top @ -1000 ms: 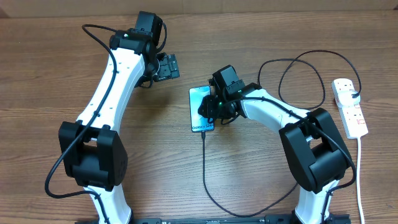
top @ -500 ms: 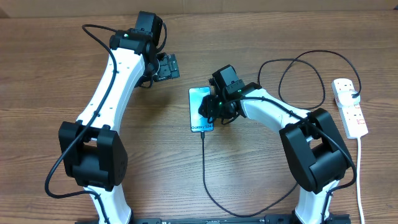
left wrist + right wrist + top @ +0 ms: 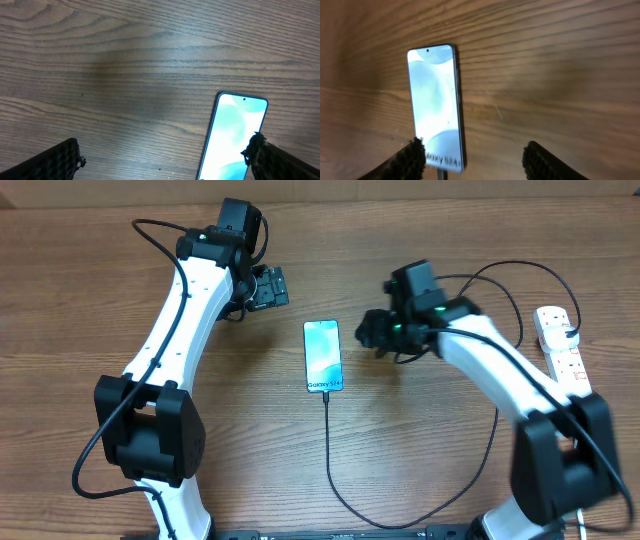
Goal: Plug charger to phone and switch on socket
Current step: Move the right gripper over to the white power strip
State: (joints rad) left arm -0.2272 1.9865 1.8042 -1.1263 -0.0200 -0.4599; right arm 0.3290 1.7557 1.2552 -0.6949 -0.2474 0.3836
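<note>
Looks plugged already: charger (image 3: 328, 450) into the near end of the phone (image 3: 323, 357), flat at mid-table. Not yet done, by the look of it: the switch on the socket (image 3: 563, 352), well off to the right of the right gripper (image 3: 372, 333), long axis near-to-far by the right edge. Right gripper spread and empty, slightly nearer than the left gripper (image 3: 268, 288), also spread wide. Bare wooden table (image 3: 80, 280), open room across, only the charger's loops in the way.
</note>
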